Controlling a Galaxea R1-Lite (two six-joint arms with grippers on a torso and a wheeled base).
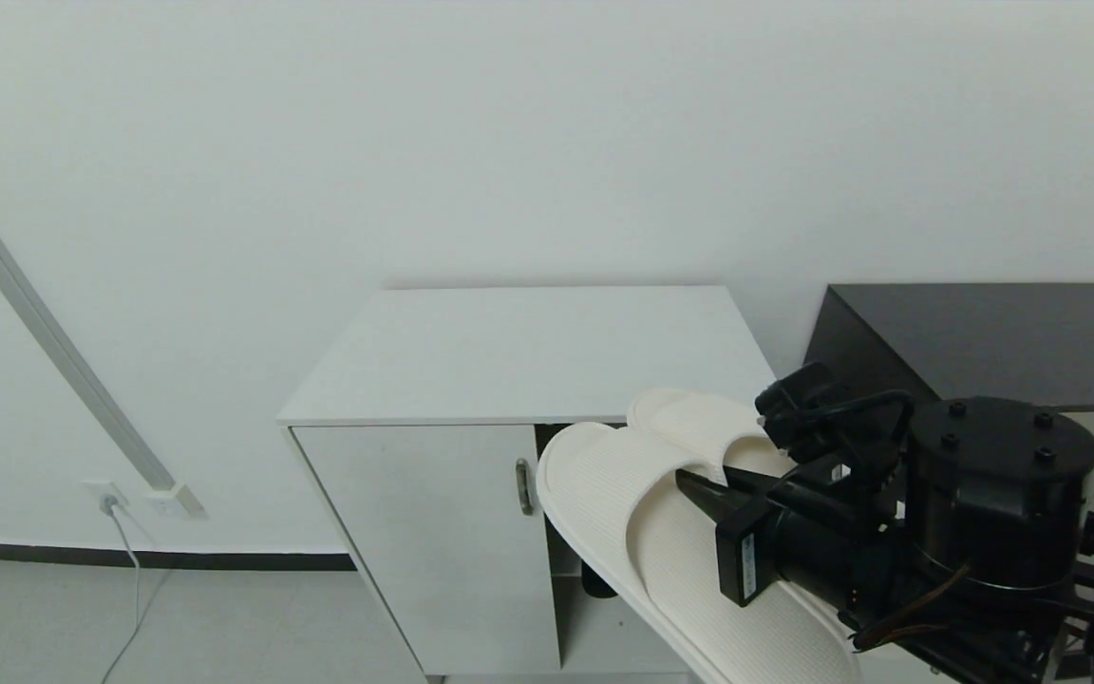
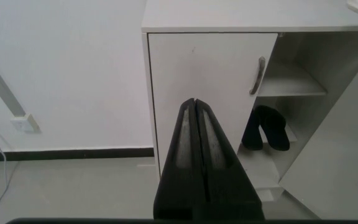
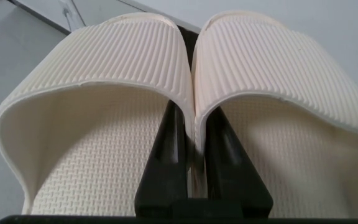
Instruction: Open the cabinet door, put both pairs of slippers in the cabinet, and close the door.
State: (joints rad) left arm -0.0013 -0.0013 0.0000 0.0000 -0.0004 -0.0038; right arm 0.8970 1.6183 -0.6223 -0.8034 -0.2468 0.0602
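Observation:
A white cabinet [image 1: 509,351] stands against the wall, its left door [image 1: 424,532] shut and its right door [image 2: 347,155] swung open. A pair of black slippers [image 2: 266,127] leans on a lower shelf inside. My right gripper [image 1: 699,484] is shut on a pair of cream ribbed slippers [image 1: 623,503] and holds them in front of the open compartment. Its fingers [image 3: 169,143] pinch the slippers' [image 3: 123,68] inner edges together. My left gripper [image 2: 194,106] is shut on nothing, low in front of the closed door.
The closed door has a metal handle [image 1: 523,484] at its right edge. A dark cabinet [image 1: 984,332] stands to the right of the white one. A wall socket [image 1: 105,494] with a cable sits low at the left, below a slanted conduit [image 1: 44,332].

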